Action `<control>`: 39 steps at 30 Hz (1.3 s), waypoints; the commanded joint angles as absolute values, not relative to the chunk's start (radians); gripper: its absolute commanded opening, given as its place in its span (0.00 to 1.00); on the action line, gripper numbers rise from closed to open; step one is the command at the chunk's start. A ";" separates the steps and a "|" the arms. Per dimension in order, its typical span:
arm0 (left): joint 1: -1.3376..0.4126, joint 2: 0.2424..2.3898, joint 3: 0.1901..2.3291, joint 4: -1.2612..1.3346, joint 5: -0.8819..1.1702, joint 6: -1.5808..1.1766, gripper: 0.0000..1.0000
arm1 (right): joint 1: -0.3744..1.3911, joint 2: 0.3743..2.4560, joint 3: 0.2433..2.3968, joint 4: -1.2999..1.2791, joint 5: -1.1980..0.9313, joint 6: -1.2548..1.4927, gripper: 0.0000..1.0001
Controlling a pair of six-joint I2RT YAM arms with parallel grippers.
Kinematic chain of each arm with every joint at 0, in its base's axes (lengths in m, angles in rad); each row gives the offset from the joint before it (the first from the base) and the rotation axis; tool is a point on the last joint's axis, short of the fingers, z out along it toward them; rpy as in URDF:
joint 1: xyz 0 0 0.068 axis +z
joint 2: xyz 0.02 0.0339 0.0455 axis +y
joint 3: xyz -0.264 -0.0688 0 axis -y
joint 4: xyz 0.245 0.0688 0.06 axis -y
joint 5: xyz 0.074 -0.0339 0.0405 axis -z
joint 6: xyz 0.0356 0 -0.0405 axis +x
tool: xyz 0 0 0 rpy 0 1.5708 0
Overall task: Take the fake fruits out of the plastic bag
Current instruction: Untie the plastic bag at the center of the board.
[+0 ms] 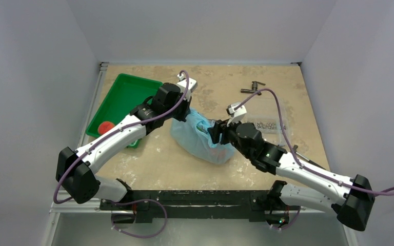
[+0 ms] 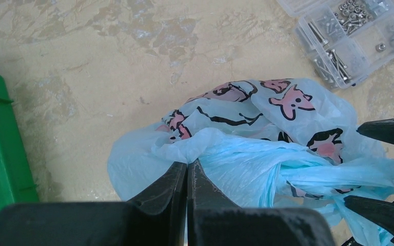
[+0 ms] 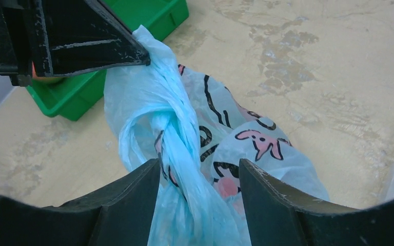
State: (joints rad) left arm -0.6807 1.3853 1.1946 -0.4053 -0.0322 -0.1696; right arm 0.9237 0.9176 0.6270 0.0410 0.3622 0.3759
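On the mottled beige table (image 1: pixel 159 164), between the two arms, sits the plastic bag (image 1: pixel 200 141), slumped and crumpled with its pink-and-black print facing up; to its left lies the green tray (image 1: pixel 120 95), and to its right the clear box (image 1: pixel 269 124) of screws, which plays no part in the job; the bag seems to be held by its top so that the mouth can be pulled apart, since the film is too limp to stand open by itself; the left gripper (image 2: pixel 187 171) has its fingers pressed together on a fold of blue film at the upper rim, and I judge it acts as the anchor; the right gripper (image 3: pixel 199 169) has its fingers spread wide, and the twisted handle (image 3: pixel 177 128) runs down through the gap without being pinched by either, so it looks poised either to catch that strand or to reach past it into the bag; one red-orange toy fruit (image 1: pixel 105 126) lies in the near corner of the tray, well apart from both grippers; no other fruit shows as a clear shape, and a pinkish patch under the film in the right wrist view could be print or fruit, I cannot tell which; I judge the rest to be inside the bag, below the right fingers, so most of the task is not yet done.
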 commanded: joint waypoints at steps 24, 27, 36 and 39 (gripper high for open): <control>-0.639 1.342 1.172 -0.349 -0.132 -0.228 0.00 | 0.925 0.819 0.525 0.175 0.377 0.518 0.03; -0.636 1.332 1.147 -0.327 -0.142 -0.226 0.00 | 0.925 0.763 0.440 0.274 0.367 0.554 0.04; -0.637 1.332 1.104 -0.364 0.058 -0.216 0.25 | 0.925 0.897 0.563 0.168 0.262 0.385 0.00; -0.637 1.302 1.120 -0.426 0.100 -0.253 0.52 | 0.925 0.908 0.570 0.173 0.210 0.356 0.00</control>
State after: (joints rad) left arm -0.6418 1.3624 1.1122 -0.3878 0.0090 -0.2188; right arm 0.9237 0.9100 0.5091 0.1623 0.2916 0.4286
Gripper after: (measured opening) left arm 0.409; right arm 0.017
